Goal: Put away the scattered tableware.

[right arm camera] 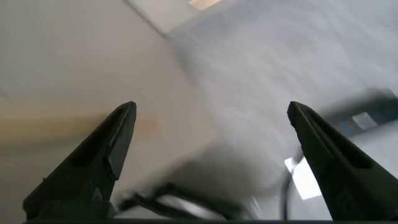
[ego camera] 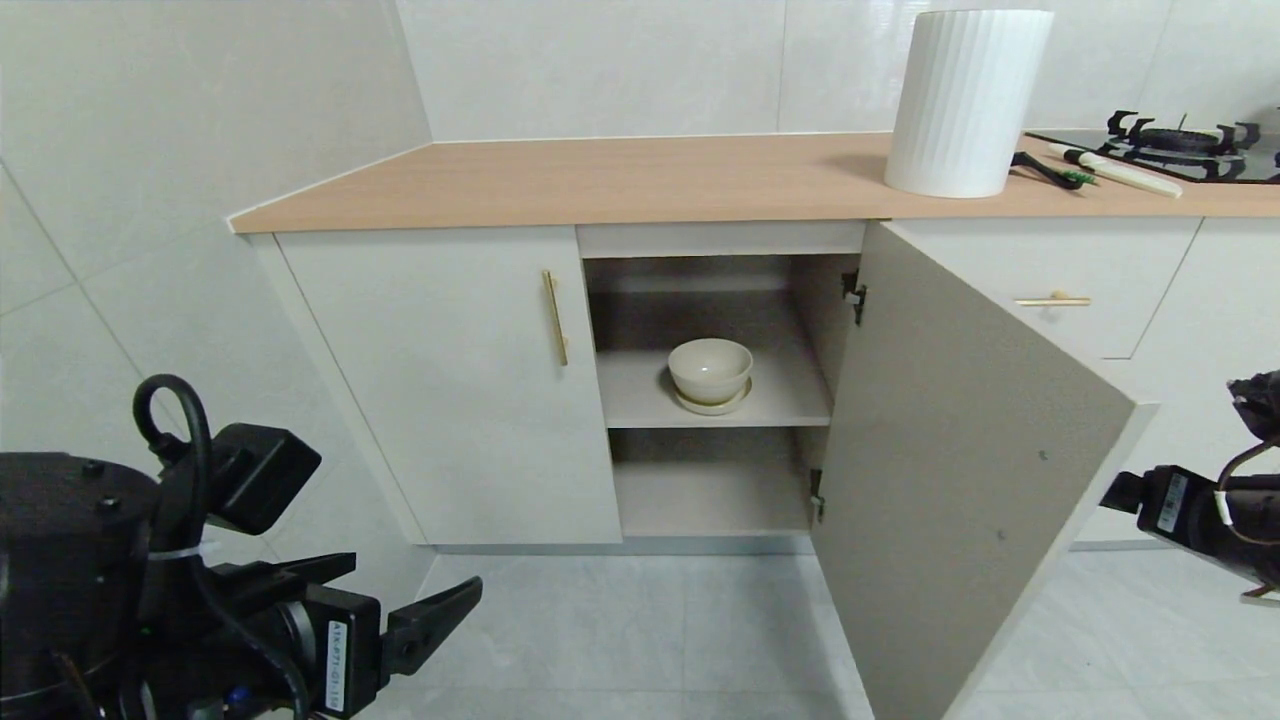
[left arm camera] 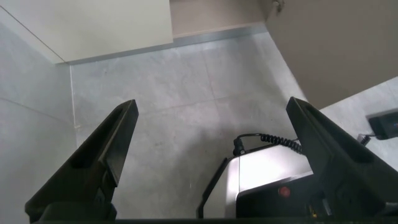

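A beige bowl (ego camera: 710, 368) sits on a small plate (ego camera: 712, 403) on the middle shelf (ego camera: 640, 395) of the open cabinet. My left gripper (ego camera: 412, 572) hangs low at the left, well in front of the cabinet and above the floor. In the left wrist view the left gripper (left arm camera: 211, 109) is open with floor tiles and part of a white unit with a coiled cable in view between its fingers. My right arm (ego camera: 1190, 510) is at the far right, behind the edge of the open door. In the right wrist view the right gripper (right arm camera: 211, 109) is open and holds nothing.
The open cabinet door (ego camera: 960, 470) swings out towards the right. The left door (ego camera: 450, 380) is shut and has a gold handle. On the wooden counter (ego camera: 600, 180) stand a tall white ribbed cylinder (ego camera: 968, 100), some utensils (ego camera: 1110, 170) and a gas hob (ego camera: 1190, 140).
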Tool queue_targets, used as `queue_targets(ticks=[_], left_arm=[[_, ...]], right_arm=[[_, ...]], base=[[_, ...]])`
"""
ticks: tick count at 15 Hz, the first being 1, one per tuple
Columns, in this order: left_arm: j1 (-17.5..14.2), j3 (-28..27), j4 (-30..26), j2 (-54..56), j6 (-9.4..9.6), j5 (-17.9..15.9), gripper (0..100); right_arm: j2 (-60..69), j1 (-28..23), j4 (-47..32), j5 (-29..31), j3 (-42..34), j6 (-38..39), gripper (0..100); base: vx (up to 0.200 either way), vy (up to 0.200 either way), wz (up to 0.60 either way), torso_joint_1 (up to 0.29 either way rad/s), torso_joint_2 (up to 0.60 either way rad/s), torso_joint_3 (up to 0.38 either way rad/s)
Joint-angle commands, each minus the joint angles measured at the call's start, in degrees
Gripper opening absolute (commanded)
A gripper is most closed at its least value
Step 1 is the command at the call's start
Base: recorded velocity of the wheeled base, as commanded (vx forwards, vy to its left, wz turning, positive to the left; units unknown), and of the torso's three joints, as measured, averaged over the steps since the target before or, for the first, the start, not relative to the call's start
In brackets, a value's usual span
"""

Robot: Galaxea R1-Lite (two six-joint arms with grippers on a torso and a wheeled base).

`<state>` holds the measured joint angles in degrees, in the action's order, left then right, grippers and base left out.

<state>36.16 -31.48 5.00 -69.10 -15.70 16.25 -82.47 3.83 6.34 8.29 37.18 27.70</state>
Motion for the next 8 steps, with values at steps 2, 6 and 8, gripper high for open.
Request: queue_targets(ticks=[2, 6, 8], left_arm=[[-0.03, 0.01, 0.01, -0.16, -0.03, 0.01, 100], [0.05, -0.08, 0.10, -0.25, -0.03, 0.10, 100], [0.05, -0.08, 0.19, -0.43, -0.03, 0.10, 100]], right_arm=[[-1.91, 6.10, -0.36, 0.15, 2.11, 0.08, 100], [-8.59, 16.65, -0.10, -0.29, 6.59, 0.08, 100], [-13.68, 20.96, -0.10, -0.64, 10.72, 0.08, 100]], base=[[0.000, 0.000, 0.00, 0.000, 0.00, 0.000], [0.000, 0.000, 0.00, 0.000, 0.00, 0.000], [0.000, 0.000, 0.00, 0.000, 0.00, 0.000]])
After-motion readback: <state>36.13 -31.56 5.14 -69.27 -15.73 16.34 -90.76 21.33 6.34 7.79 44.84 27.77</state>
